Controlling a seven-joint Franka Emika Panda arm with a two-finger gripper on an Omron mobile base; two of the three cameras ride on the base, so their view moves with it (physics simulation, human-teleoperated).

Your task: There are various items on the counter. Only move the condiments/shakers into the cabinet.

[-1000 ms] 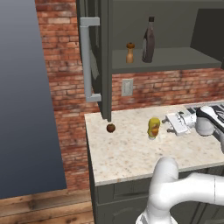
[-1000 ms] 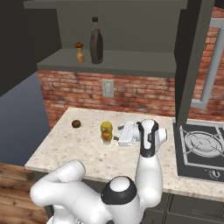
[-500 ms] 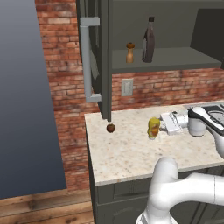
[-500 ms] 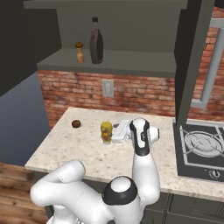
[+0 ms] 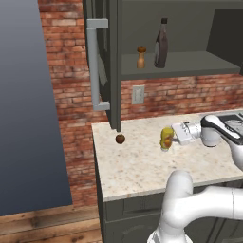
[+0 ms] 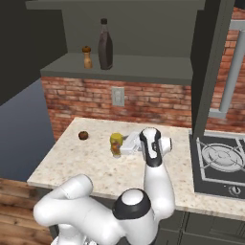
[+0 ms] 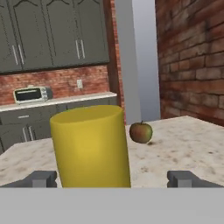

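The gripper (image 7: 111,178) lies level over the worktop (image 5: 142,166) with its jaws spread wide on either side of the yellow squeeze bottle (image 7: 90,146), not gripping it. Beyond the bottle sits the small apple, well apart. Farther back, on the open cabinet (image 6: 143,67) shelf, the wooden shaker (image 6: 87,57) and the tall dark bottle (image 6: 105,45) stand side by side.

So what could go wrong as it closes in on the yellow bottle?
The open gripper is low on the yellow bottle, so pushing further could tip it before the fingers close. The apple sits beyond it and could get knocked. Lifting it, the arm must clear the open cabinet door.
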